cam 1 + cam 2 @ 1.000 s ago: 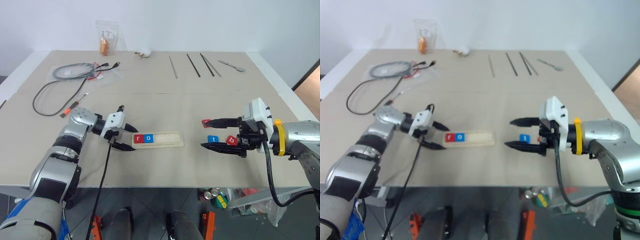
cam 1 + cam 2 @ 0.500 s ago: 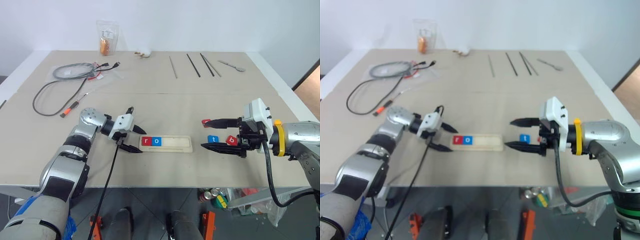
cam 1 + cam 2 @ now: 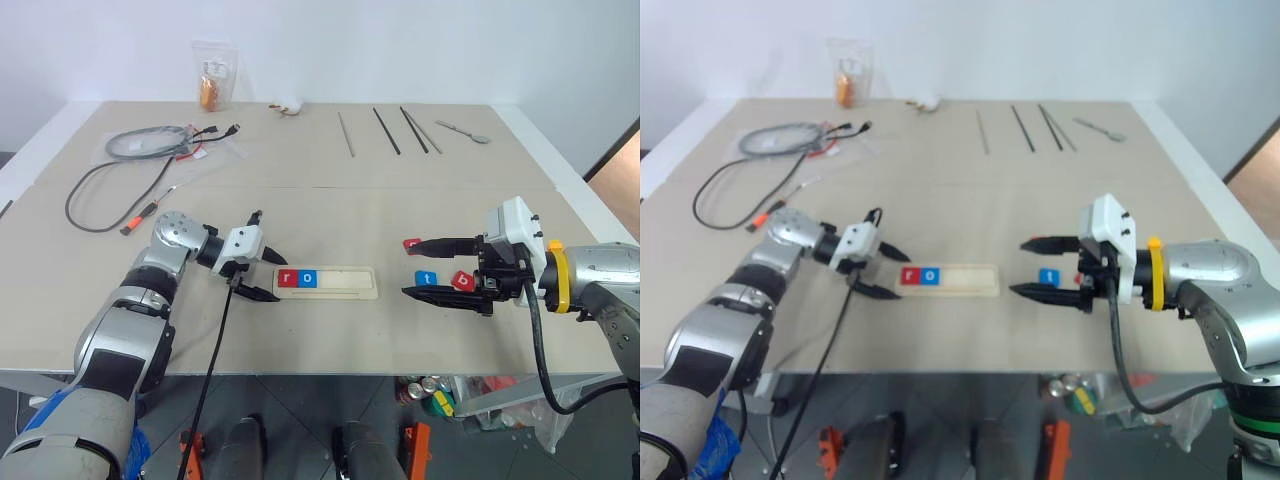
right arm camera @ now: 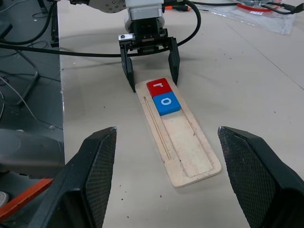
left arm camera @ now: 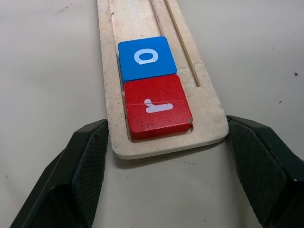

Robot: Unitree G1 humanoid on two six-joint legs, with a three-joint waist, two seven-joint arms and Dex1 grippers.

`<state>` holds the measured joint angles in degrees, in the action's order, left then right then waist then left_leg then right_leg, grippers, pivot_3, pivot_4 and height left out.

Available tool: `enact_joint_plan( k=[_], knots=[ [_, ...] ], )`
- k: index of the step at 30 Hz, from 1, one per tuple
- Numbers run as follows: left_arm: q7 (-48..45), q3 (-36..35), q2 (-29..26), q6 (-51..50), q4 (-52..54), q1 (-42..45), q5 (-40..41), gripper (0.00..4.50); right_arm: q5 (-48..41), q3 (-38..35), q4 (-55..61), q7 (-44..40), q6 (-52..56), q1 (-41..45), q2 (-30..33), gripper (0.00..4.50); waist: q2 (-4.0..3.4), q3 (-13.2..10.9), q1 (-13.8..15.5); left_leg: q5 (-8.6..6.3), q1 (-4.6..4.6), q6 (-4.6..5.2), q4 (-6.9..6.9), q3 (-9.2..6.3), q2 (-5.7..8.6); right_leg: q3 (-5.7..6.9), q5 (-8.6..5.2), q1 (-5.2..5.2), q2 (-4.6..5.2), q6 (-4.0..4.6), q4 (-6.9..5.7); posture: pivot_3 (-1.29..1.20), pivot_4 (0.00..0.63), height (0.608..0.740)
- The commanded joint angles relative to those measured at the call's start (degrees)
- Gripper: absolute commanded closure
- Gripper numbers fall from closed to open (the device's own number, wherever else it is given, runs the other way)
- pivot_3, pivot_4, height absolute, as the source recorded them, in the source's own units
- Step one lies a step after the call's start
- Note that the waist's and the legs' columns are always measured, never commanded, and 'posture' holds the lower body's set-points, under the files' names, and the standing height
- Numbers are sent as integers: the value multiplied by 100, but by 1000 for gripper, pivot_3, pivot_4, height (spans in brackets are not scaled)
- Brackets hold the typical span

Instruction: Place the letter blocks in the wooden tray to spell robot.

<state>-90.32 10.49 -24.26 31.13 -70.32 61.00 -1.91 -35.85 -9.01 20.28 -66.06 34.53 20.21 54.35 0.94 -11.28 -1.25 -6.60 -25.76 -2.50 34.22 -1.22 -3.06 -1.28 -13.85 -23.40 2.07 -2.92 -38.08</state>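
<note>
Wooden tray (image 3: 326, 282) near the tabletop's (image 3: 300, 180) front edge; left end effector (image 3: 256, 271) straddles its end, spread; right end effector (image 3: 414, 267) spread.

Silver arms, white wrist housings, black textured claw fingers (image 5: 85, 166), yellow ring on right wrist, black cables.

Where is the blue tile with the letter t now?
In the left eye view, the blue t tile lies on the table, on the robot's right, between the right gripper's fingers, beside a red tile.
</note>
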Motion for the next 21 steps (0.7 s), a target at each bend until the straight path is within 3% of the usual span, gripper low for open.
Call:
enact_joint_plan(
  k=[1, 7, 13, 16, 21],
  knots=[
    [156, -47, -80, -3, -44, 96, -130, 78, -90, -162, 139, 12, -33, 79, 90, 1015, 0, 0, 0, 0, 0, 0, 1, 0, 0, 0, 0, 1, 0, -1, 0, 0, 150, 740],
    [303, -202, -124, 140, -2, 81, -34, 78, -104, -178, 124, -6, -11, 93, 115, 1015, 0, 0, 1, 0, 0, 0, 6, -1, 0, 0, 3, 2, 0, -1, -1, 0, 150, 740],
    [-196, -428, -283, -277, 283, 50, 539, 78, -182, -250, -75, -180, 51, 173, 242, 1015, 0, 0, -1, 0, -1, 0, 12, 1, -1, -1, 7, 1, 1, 0, -1, 0, 150, 740],
    [-218, 13, -604, -676, 735, -166, 974, 78, -292, -333, -303, -297, 86, 276, 311, 1015, 0, 0, -3, 0, -1, 0, 10, 0, -2, -1, 5, 1, 0, -2, -2, 0, 150, 740],
    [-218, 959, -1440, -1826, 2453, -767, 2280, 78, -38, -283, -905, -412, -123, 525, 444, 1015, -1, 0, -52, -2, 0, 1, 6, 4, -11, -7, 2, -1, -3, -1, -6, 0, 150, 740]
  ],
)
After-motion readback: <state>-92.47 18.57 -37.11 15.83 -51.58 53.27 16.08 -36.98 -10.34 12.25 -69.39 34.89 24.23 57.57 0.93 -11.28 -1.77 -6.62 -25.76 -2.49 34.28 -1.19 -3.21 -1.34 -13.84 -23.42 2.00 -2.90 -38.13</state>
